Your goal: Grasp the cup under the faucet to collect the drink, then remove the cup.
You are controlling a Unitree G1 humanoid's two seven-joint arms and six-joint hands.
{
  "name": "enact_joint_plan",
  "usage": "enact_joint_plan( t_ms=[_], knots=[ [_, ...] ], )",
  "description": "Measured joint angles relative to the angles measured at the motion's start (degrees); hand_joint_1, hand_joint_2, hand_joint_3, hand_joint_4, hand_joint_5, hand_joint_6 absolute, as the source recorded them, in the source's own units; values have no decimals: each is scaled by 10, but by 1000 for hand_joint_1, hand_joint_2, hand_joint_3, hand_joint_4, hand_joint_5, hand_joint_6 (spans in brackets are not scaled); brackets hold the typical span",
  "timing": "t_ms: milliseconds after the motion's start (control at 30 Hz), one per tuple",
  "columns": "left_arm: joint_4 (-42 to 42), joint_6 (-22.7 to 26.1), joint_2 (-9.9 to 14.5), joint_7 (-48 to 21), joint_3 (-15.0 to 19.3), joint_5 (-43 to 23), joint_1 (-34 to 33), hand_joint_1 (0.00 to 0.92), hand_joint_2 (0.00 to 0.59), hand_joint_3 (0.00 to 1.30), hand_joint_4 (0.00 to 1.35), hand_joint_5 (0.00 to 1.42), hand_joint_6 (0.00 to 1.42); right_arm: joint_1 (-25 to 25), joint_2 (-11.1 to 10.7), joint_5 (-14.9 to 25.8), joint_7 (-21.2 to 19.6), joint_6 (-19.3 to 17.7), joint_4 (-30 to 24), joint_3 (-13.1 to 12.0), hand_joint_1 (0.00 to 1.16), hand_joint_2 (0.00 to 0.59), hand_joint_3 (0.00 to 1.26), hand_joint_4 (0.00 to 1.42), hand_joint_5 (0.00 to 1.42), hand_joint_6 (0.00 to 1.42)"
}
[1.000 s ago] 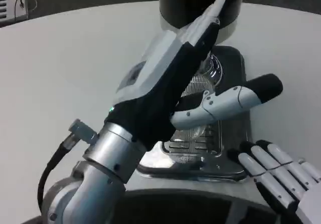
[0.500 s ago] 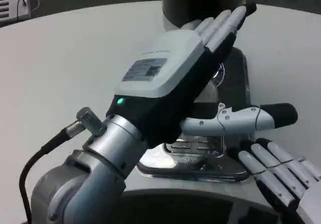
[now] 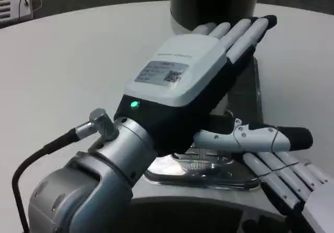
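The left hand hovers flat, back up, fingers stretched out and apart, holding nothing, above the metal drip tray by the dark dispenser on the white surface. The right hand lies open at lower right. The cup is hidden.

The left hand lies flat above the metal drip tray, covering most of the room before the dark dispenser body. The right hand crowds the tray's right edge. Wide bare white table lies open to the left.
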Motion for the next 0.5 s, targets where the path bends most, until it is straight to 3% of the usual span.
enact_joint_plan(
  t_ms=[500],
  knots=[
    [-7,-24,0,-19,4,22,8,0,63,0,0,46,0,-16,1,18,16,25,11,10,377,505,105,74,84,231]
  ],
)
